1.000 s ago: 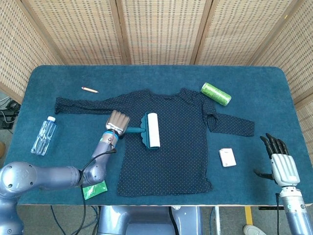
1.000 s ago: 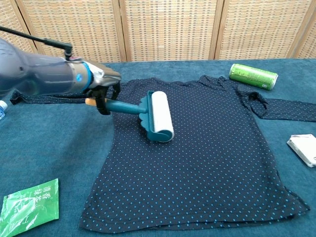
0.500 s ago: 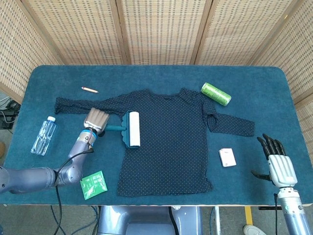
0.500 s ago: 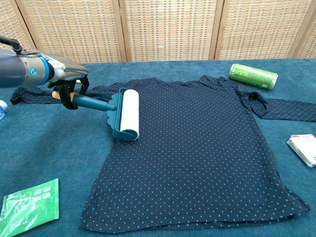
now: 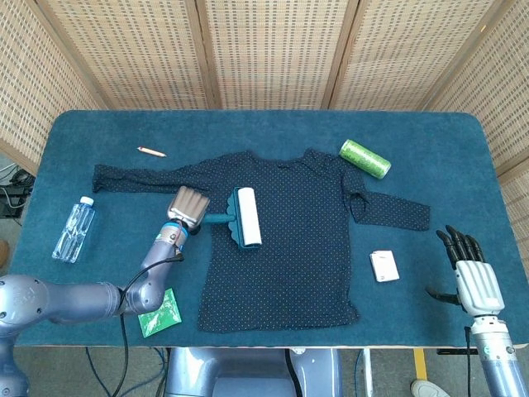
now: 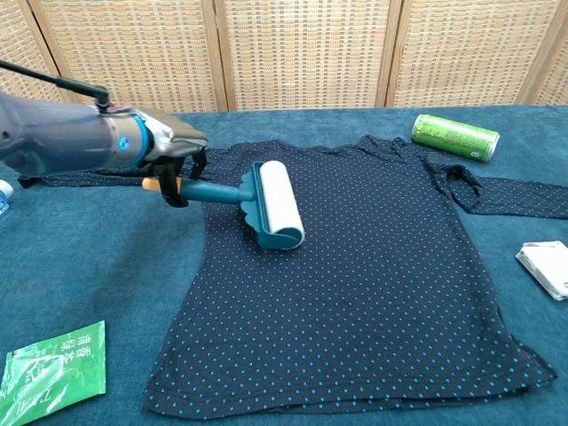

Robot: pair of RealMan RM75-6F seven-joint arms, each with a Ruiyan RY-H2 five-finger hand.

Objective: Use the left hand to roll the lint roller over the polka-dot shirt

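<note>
At centre-left of the frame, my left hand (image 5: 188, 207) grips the lint roller (image 5: 245, 217) on the polka-dot shirt (image 5: 289, 240). I press evenly, rolling straight to avoid bunching. My right hand (image 5: 473, 277) rests released.

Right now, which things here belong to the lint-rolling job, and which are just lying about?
In use: left hand, lint roller, shirt.

Lying about: green can, water bottle, pencil, green packet, small white pack; right hand idle.
</note>
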